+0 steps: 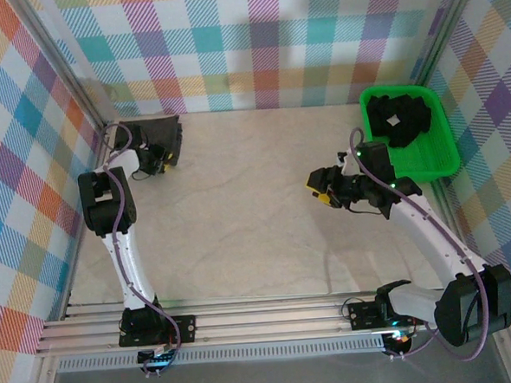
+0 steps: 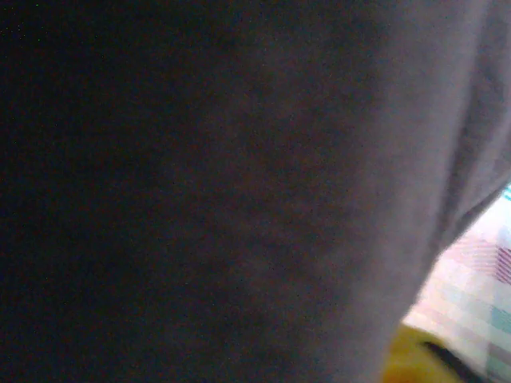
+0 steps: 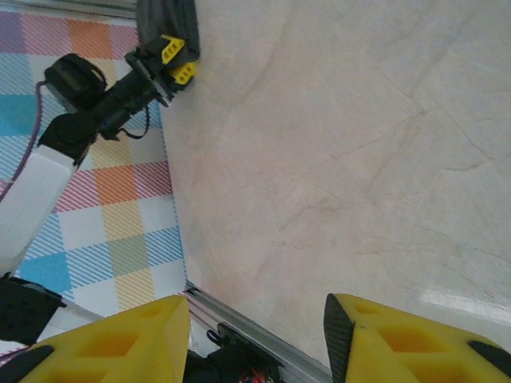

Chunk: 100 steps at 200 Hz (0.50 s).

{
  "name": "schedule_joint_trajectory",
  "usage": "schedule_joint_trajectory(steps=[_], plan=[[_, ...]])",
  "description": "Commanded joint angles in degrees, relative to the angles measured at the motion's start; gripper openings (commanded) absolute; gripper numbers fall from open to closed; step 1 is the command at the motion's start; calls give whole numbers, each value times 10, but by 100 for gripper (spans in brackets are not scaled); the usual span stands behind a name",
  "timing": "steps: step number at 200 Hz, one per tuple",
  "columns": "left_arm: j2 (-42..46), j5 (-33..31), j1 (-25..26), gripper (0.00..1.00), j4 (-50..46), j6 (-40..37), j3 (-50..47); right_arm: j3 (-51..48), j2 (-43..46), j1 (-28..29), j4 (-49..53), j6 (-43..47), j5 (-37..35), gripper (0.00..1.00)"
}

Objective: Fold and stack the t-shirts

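Desk [image 1: 257, 209]: pale marbled top, closed in by plaid walls [image 1: 255, 35]; its near edge is covered by the arm rail.

Bin [image 1: 439, 150]: green, set at the far right corner of the desk. Its right rim is in full view.

Bin shirts [image 1: 411, 117]: a dark crumpled heap is seen inside the bin. The count cannot be made out. A small white tag [image 1: 393, 121] is seen on top.

Corner shirt [image 1: 160, 128]: dark, lying flat at the far left corner of the desk and partly covered by the left arm. It is cut off at the frame top in the right wrist view [image 3: 164, 16]. In the left wrist view it is seen as blurred grey cloth [image 2: 239, 191], very close, with a fold and an edge readable at the right.

Left tool [image 1: 160, 156]: placed at the near edge of the corner shirt. Two yellow tips are seen from the right wrist [image 3: 177, 61]. Whether cloth is clamped cannot be told. A yellow finger [image 2: 403, 363] is half hidden behind cloth.

Right tool [image 1: 319, 190]: held above bare desk, left of the bin. Its fingers are seen apart [image 3: 257, 307], with nothing between them.
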State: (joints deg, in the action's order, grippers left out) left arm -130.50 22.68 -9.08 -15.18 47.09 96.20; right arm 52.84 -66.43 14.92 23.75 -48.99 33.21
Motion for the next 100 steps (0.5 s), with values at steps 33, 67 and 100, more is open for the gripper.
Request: schedule_joint_trajectory(steps=[33,67,100], plan=[[197,-15,39,100,-3,-1,-82,-12,49,-4,-115,-24,-36,100],[392,-71,75,100,-57,-19,-180,48,51,-4,13,12,-143,100],[572,-251,90,100,-190,-51,-270,101,62,-6,149,55,-360,100]])
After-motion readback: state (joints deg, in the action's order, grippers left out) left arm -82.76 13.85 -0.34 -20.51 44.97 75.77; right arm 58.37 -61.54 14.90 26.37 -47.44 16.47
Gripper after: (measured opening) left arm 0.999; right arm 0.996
